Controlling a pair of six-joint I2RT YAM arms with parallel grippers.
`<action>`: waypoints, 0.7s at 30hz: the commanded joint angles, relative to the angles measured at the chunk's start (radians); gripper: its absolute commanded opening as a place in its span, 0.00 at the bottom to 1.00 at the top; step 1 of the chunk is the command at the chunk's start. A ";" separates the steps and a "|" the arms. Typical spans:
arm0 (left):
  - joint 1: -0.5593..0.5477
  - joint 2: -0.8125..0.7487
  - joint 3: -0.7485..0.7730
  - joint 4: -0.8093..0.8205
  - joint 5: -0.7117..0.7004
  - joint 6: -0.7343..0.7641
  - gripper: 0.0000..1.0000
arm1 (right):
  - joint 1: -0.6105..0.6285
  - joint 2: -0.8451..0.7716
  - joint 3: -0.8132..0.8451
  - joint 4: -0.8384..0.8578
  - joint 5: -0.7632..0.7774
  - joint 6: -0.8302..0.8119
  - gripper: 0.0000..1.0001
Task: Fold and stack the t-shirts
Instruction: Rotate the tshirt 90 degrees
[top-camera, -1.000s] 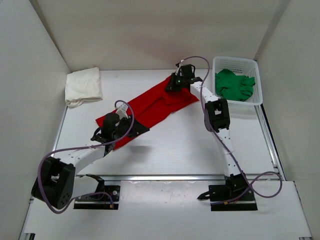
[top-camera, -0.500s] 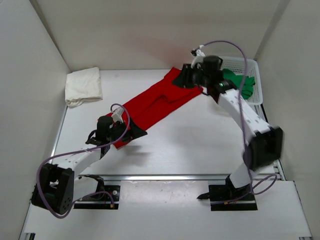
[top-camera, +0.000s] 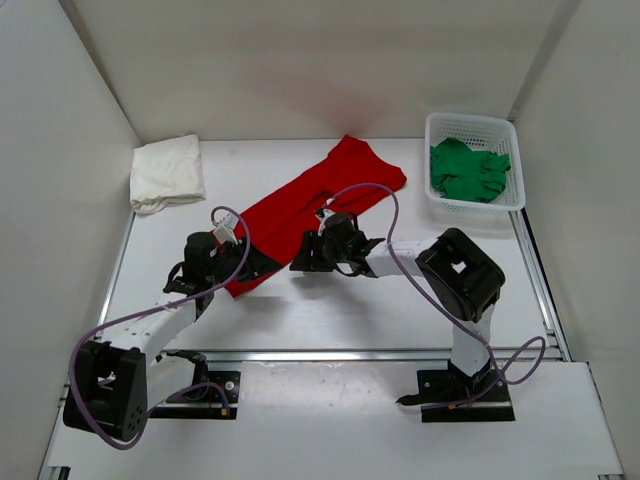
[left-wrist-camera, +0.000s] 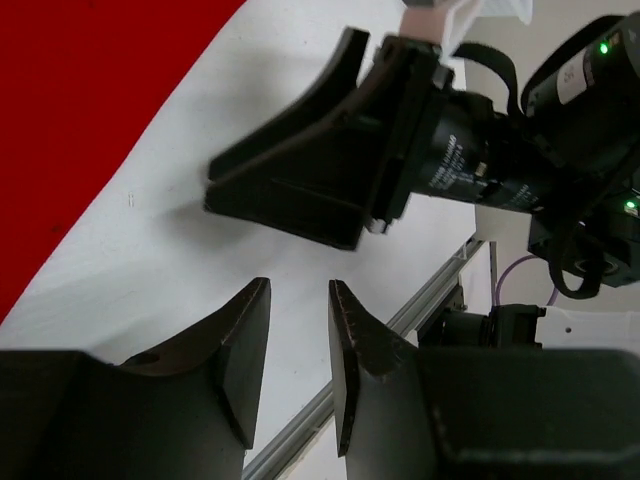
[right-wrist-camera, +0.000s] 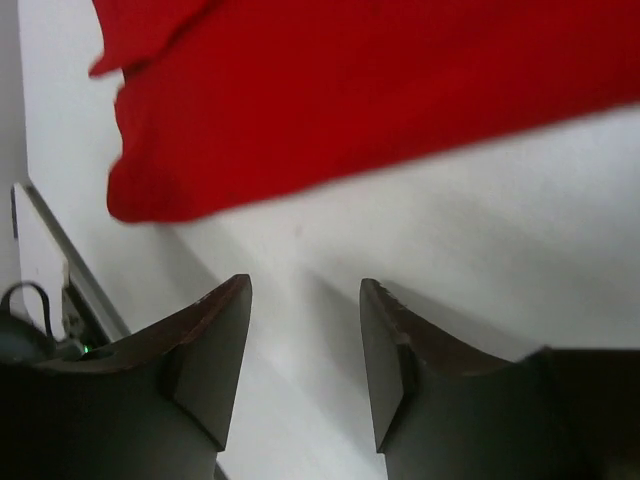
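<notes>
Red t-shirt (top-camera: 310, 205) lies flat just ahead of the right claw (right-wrist-camera: 305, 290) and below the left claw (left-wrist-camera: 298, 292), both parted, empty

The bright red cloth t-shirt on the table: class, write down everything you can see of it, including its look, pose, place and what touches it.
The bright red cloth t-shirt looks soft, plain and matt. It lies flat on the white table as a long, narrow diagonal band running from near-left to far-right, with soft creases and a wider far end. Nothing grips it: the left gripper and the right gripper hang empty, jaws apart, the left above its near-left end, the right over bare table beside its near edge.
</notes>
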 joint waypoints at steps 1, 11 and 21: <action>-0.004 -0.012 0.018 0.003 0.017 0.018 0.40 | 0.006 0.074 0.048 0.101 0.115 0.086 0.46; 0.004 -0.003 0.024 0.050 0.034 -0.022 0.41 | 0.016 0.303 0.235 0.002 0.101 0.166 0.23; -0.085 0.034 0.030 0.021 -0.032 0.016 0.42 | -0.199 -0.121 -0.216 0.035 0.003 0.043 0.01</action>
